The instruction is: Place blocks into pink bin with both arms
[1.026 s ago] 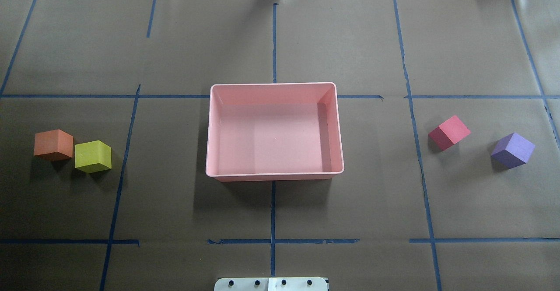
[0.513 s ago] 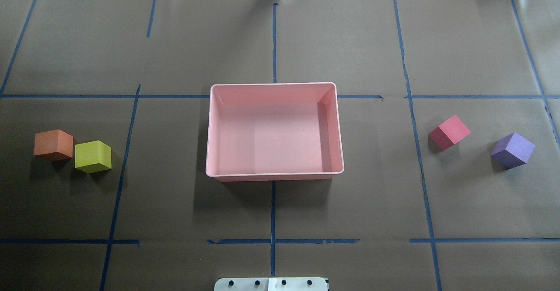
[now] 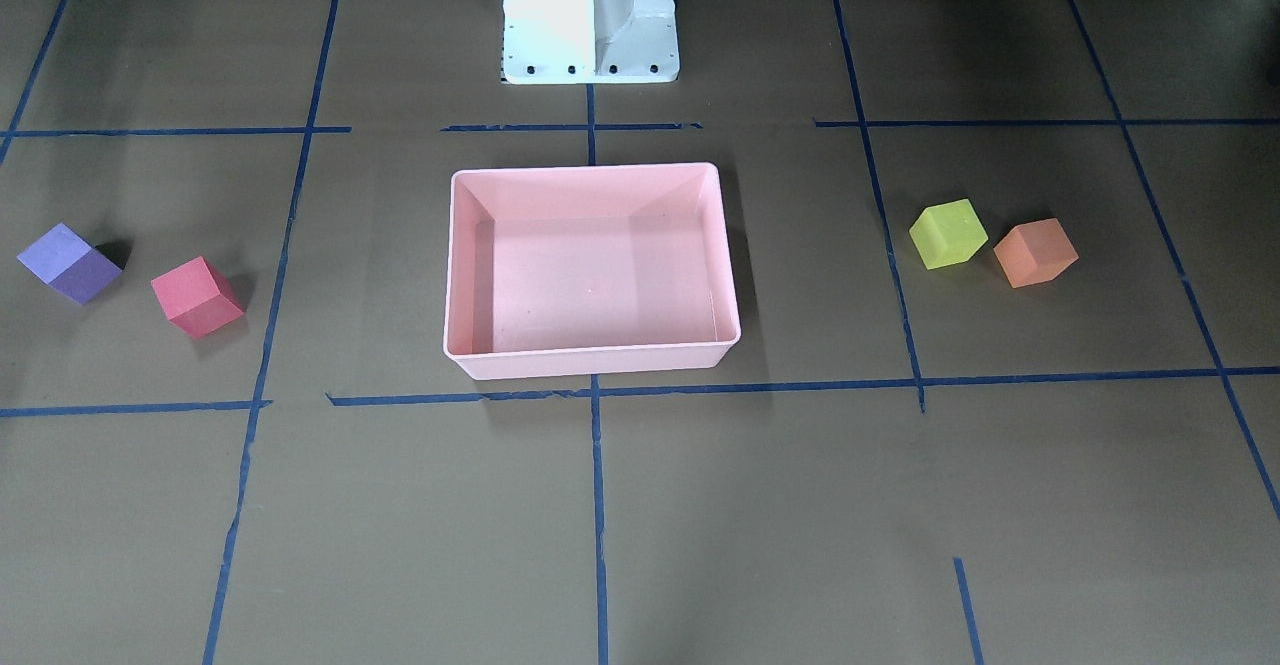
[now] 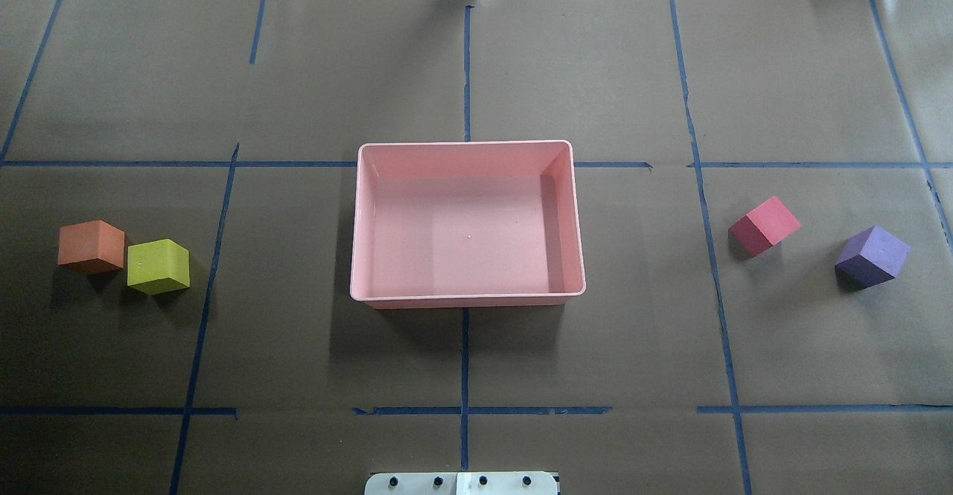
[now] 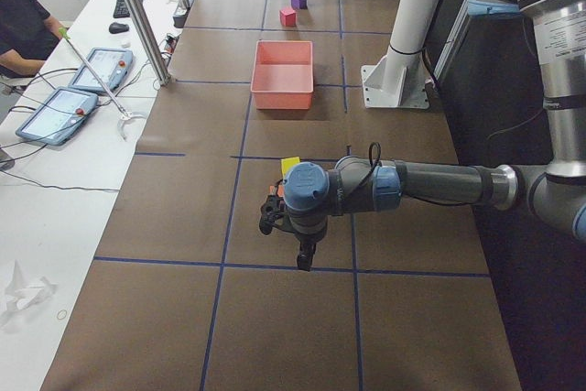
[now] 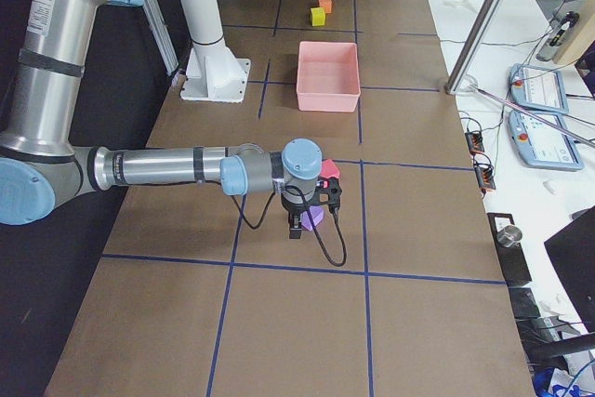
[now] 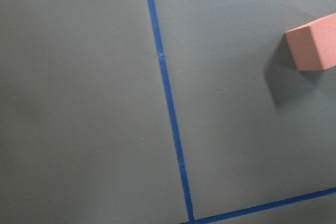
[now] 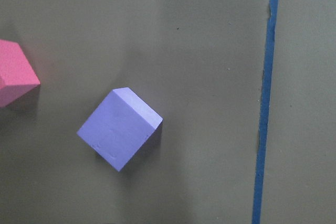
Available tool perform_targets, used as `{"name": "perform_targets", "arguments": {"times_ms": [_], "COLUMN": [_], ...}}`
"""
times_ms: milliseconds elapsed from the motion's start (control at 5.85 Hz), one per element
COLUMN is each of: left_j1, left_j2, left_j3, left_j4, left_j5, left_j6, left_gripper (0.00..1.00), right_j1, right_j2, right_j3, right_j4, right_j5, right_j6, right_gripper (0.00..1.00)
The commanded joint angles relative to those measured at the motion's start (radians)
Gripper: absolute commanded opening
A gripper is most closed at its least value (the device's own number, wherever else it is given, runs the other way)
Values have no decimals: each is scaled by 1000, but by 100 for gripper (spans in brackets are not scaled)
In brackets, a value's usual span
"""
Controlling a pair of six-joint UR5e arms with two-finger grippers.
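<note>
At the middle of the counter (image 4: 298,346), the bin (image 4: 567,227). Well left of it, outer left block (image 4: 91,246) just beside inner left block (image 4: 158,266). Well right, inner right block (image 4: 765,225) near outer right block (image 4: 872,255).

Brown table (image 4: 595,71), blue tape lines (image 4: 464,353)

Pink bin and four cube blocks, on the table.
Pink bin (image 4: 467,144): shallow light-pink rectangular tray with a rolled rim, standing upright. Yellow-green block (image 4: 157,266) and orange block (image 4: 91,246): on the bin's left, just beside each other, orange farther out. Red block (image 4: 764,225) and purple block (image 4: 872,255): on the bin's right, apart, both turned cornerwise, purple farther out. All four lie outside the bin.
</note>
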Motion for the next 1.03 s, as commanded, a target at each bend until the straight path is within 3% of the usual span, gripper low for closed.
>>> {"name": "perform_targets", "arguments": {"times_ms": [0, 171, 855], "left_j1": [0, 0, 0], "left_j2": [-1, -1, 1], "left_j3": [0, 2, 0], "left_j4": [1, 0, 0], "left_j5": [-5, -3, -5], "left_j6": [-3, -3, -1], "left_gripper": [100, 100, 100], "right_j1": [-149, -229, -308], "right_j2": [38, 65, 99], "right_j3": [-92, -126, -175], "right_j4": [242, 323, 353], "right_j5": [-52, -152, -161], "right_j6": [427, 666, 871], "right_gripper": [98, 98, 98]}}
